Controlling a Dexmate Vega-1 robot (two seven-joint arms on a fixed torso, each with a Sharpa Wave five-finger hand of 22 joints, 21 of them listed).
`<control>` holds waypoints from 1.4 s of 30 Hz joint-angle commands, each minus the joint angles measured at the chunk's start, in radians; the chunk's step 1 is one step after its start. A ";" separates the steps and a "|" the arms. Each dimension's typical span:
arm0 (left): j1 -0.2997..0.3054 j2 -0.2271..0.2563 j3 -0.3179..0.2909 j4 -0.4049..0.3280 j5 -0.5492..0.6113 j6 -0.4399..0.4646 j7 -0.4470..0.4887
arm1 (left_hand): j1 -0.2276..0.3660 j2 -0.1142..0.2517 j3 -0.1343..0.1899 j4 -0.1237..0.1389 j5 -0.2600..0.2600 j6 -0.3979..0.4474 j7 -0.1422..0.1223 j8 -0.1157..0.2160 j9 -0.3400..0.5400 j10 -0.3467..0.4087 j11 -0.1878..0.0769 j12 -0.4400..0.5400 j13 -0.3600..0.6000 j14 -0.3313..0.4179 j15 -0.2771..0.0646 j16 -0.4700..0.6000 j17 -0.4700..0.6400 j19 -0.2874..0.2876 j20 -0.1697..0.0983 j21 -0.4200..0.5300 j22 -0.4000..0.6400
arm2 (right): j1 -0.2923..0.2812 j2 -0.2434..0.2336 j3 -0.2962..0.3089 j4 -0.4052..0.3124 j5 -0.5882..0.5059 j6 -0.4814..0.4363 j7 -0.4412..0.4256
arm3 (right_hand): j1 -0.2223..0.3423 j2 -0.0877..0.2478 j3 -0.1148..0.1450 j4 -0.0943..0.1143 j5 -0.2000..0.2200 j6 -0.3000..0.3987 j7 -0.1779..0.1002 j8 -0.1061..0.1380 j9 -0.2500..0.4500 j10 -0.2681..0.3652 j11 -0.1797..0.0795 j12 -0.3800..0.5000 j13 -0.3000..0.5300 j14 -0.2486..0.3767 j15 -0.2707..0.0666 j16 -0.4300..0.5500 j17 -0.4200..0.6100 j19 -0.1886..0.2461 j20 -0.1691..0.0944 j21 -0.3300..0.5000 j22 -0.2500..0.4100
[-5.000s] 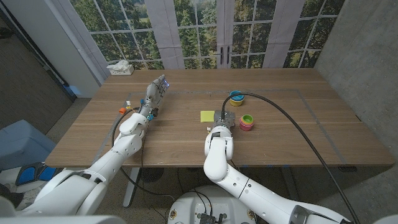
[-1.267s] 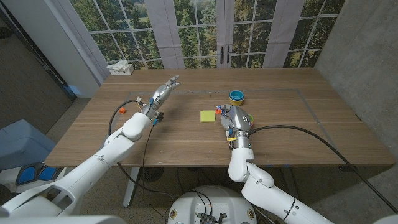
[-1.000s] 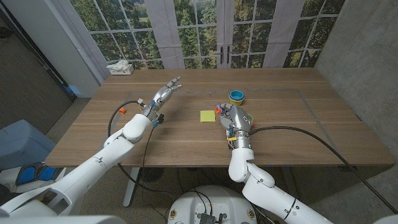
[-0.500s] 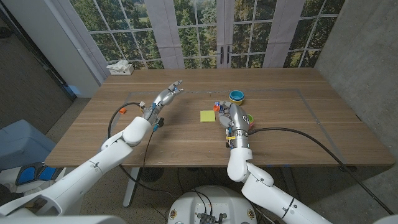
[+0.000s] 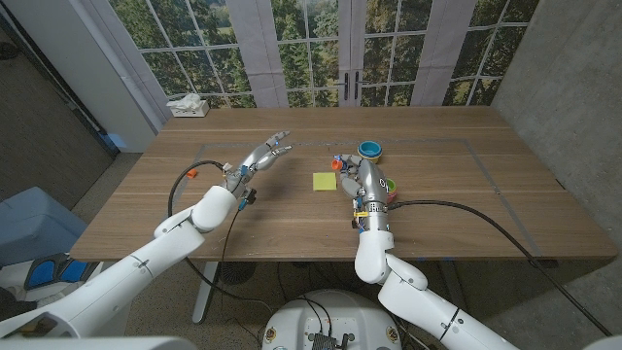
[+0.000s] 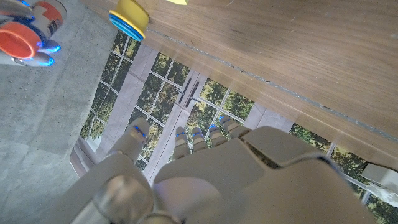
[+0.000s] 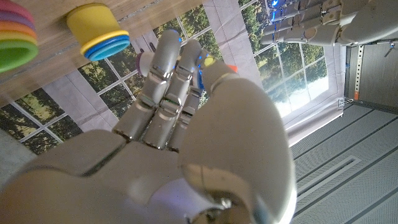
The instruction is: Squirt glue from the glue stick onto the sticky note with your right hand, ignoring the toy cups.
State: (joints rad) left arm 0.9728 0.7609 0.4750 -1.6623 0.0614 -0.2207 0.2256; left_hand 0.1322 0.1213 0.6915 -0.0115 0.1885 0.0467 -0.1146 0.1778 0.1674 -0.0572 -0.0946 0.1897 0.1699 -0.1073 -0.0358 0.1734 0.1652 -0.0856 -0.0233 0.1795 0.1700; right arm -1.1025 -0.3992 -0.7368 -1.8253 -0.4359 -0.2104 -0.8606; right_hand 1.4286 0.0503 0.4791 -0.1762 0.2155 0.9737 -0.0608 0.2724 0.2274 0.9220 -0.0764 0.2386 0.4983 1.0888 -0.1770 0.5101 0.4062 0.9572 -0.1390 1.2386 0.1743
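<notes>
A yellow sticky note (image 5: 324,181) lies flat on the wooden table (image 5: 457,165), near its middle. Just right of the note, my right hand (image 5: 358,176) is raised and holds the glue stick (image 5: 337,163), whose orange end points toward the note. In the left wrist view the glue stick (image 6: 29,26) shows with fingertips around it. In its own wrist view the right hand (image 7: 186,124) has its fingers curled in. Above the table and left of the note, my left hand (image 5: 264,154) hovers with fingers spread and nothing in it.
A blue and yellow toy cup (image 5: 369,151) stands behind the right hand. A stack of coloured cups (image 5: 388,186) sits just to its right, partly hidden. A tissue box (image 5: 188,107) is at the far left corner. A black cable (image 5: 466,209) crosses the table's right side.
My right hand rose from the table by the cups with the glue stick and shifted left toward the note. The left hand drifted right and spread its fingers.
</notes>
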 commanded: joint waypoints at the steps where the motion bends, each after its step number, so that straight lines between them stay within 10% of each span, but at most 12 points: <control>1: 0.037 0.025 0.002 -0.067 0.055 0.057 0.022 | 0.007 0.065 -0.001 0.001 -0.002 0.005 -0.005 0.005 0.003 0.009 -0.004 0.006 0.004 0.002 -0.032 0.008 0.003 0.003 0.004 0.010 0.002 | -0.017 -0.003 0.027 -0.012 0.054 0.071 0.035 | -0.004 0.008 0.004 0.006 0.006 0.121 0.112 -0.005 0.004 0.066 0.053 0.006 0.004 0.015 -0.041 -0.002 0.003 0.001 -0.089 -0.003 0.005; 42: 0.042 0.046 0.061 -0.128 0.145 0.156 -0.020 | -0.006 0.063 0.021 0.023 0.002 0.033 -0.013 0.006 0.004 0.041 -0.038 0.009 0.004 0.081 -0.008 0.014 0.007 0.048 0.054 0.023 0.003 | -0.095 -0.006 0.096 -0.044 0.146 0.230 0.075 | -0.005 0.009 0.008 0.006 0.006 0.126 0.113 -0.012 0.010 0.069 0.054 0.001 0.008 0.015 -0.040 -0.005 0.017 0.002 -0.089 -0.007 0.006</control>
State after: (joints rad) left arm 1.0237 0.8032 0.5205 -1.7848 0.1869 -0.0888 0.2244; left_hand 0.1322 0.1213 0.7038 0.0069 0.1885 0.0721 -0.1248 0.1778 0.1702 -0.0214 -0.1303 0.1897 0.1699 -0.0266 -0.0339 0.1897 0.1702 -0.0407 0.0322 0.1937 0.1699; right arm -1.1803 -0.4070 -0.6560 -1.8614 -0.3080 -0.0154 -0.7980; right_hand 1.4261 0.0526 0.4791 -0.1762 0.2157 0.9737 -0.0606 0.2609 0.2351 0.9225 -0.0769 0.2348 0.5048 1.0889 -0.1769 0.5061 0.4200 0.9572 -0.1390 1.2350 0.1743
